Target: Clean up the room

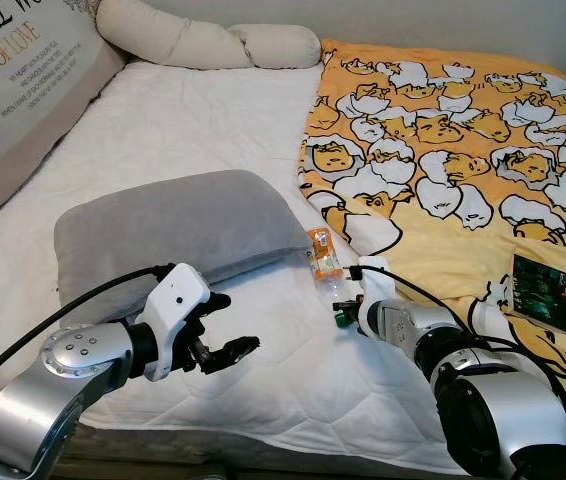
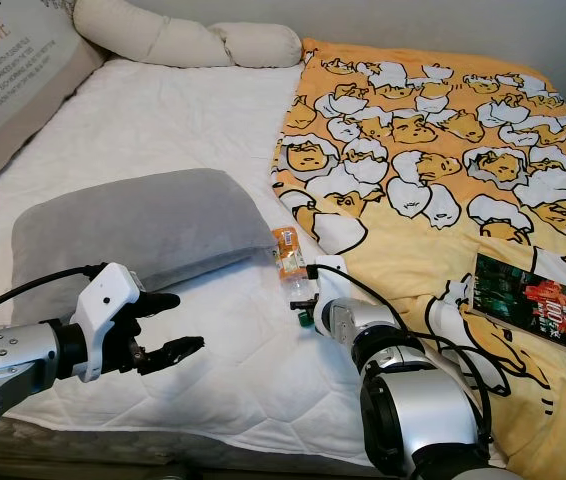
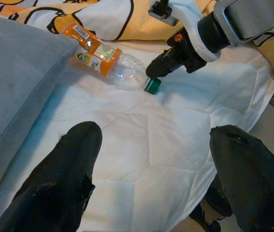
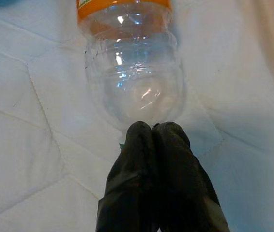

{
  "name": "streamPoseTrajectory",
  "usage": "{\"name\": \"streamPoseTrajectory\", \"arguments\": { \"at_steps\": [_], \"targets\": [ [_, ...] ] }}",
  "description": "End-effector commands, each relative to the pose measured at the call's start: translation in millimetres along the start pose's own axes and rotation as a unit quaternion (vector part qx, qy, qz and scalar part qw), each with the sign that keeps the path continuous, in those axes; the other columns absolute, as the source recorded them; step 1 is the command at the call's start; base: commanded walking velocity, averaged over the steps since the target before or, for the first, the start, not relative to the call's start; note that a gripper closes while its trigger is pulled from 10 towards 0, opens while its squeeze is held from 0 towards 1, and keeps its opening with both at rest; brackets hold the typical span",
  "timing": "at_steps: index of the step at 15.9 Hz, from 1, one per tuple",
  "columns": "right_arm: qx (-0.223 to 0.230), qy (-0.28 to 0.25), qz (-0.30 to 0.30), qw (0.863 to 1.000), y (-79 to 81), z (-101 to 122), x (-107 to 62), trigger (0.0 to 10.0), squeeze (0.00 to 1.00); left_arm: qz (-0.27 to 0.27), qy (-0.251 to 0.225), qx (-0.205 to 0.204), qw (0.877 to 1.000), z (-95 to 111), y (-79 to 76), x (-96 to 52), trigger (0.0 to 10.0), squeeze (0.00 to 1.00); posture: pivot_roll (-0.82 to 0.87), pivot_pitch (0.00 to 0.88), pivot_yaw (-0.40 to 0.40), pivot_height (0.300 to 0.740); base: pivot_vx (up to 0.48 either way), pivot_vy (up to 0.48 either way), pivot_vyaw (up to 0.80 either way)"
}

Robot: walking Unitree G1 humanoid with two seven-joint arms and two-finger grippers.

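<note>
The cleaning is, as I judge it, only at its beginning. The empty clear plastic bottle with the orange label and green cap lies on its side on the white quilted mattress, just beside the corner of the grey soft pillow and near the edge of the yellow blanket printed with white cartoon figures. It is not lifted yet. A dark book with a red and green cover lies on the blanket, well apart from the bottle, and I think it also waits to be put away.

My right gripper is at the cap end of the bottle, and its two black fingers are pressed together, with nothing between them; the tips touch or almost touch the neck. My left gripper hovers over the mattress in front of the pillow with its fingers spread wide, holding nothing.

The head views give the whole bed and the book. The left wrist view shows the green cap clearly, with my right fingers just beside it. The right wrist view shows the fingers closed against each other, which the head views leave uncertain.
</note>
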State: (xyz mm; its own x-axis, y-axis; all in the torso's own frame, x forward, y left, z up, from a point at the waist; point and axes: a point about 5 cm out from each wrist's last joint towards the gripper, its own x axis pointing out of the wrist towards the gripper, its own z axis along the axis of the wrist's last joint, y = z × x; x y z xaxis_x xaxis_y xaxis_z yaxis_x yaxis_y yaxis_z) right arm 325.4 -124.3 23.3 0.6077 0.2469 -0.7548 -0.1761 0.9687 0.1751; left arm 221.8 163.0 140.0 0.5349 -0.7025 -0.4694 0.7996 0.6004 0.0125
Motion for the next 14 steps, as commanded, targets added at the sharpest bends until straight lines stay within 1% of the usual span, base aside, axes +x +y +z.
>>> {"name": "streamPoseTrajectory", "arguments": {
  "at_steps": [1,2,3,5,7,9,11,14],
  "targets": [
    [0.008,-0.015,0.003,1.000,-3.4,1,-0.7,0.0,0.00,-0.004,-0.002,0.008,1.000,3,0.2,3.4,10.0,0.00,0.11,0.000,-0.005,0.740,0.000,0.000,0.00],
    [0.005,-0.025,0.005,1.000,-3.1,5,-1.3,3.1,0.00,-0.004,-0.003,0.009,1.000,3,0.8,3.5,10.0,0.00,0.11,0.000,-0.005,0.740,0.000,0.000,0.00],
    [0.016,-0.045,0.010,0.999,-5.2,15,-3.8,10.0,1.00,-0.003,-0.005,0.012,1.000,5,2.8,4.4,10.0,0.00,0.11,0.000,-0.007,0.740,0.000,0.000,0.00],
    [0.017,-0.054,0.023,0.998,-7.3,24,-7.1,10.0,1.00,-0.002,-0.007,0.014,1.000,6,4.0,6.0,10.0,0.00,0.10,0.000,-0.009,0.740,0.000,0.000,0.00],
    [0.002,-0.053,0.037,0.998,-7.7,29,-9.2,10.0,1.00,-0.004,-0.008,0.014,1.000,6,3.9,7.8,10.0,0.00,0.10,0.000,-0.009,0.740,0.000,0.000,0.00],
    [-0.023,-0.050,0.063,0.996,-6.8,35,-12.1,10.0,1.00,-0.007,-0.007,0.017,1.000,5,4.0,10.6,10.0,0.00,0.08,0.000,-0.009,0.740,0.000,0.000,0.00],
    [-0.031,-0.043,0.073,0.996,-6.3,36,-12.8,10.0,1.00,-0.007,-0.006,0.019,1.000,5,4.6,11.8,10.0,0.00,0.08,0.000,-0.013,0.740,0.000,0.000,0.00],
    [-0.066,-0.024,0.079,0.994,-6.2,35,-13.5,10.0,1.00,-0.009,0.000,0.025,1.000,3,5.7,14.7,10.0,0.00,0.07,0.000,-0.019,0.740,0.000,0.000,0.00]
  ]
}}
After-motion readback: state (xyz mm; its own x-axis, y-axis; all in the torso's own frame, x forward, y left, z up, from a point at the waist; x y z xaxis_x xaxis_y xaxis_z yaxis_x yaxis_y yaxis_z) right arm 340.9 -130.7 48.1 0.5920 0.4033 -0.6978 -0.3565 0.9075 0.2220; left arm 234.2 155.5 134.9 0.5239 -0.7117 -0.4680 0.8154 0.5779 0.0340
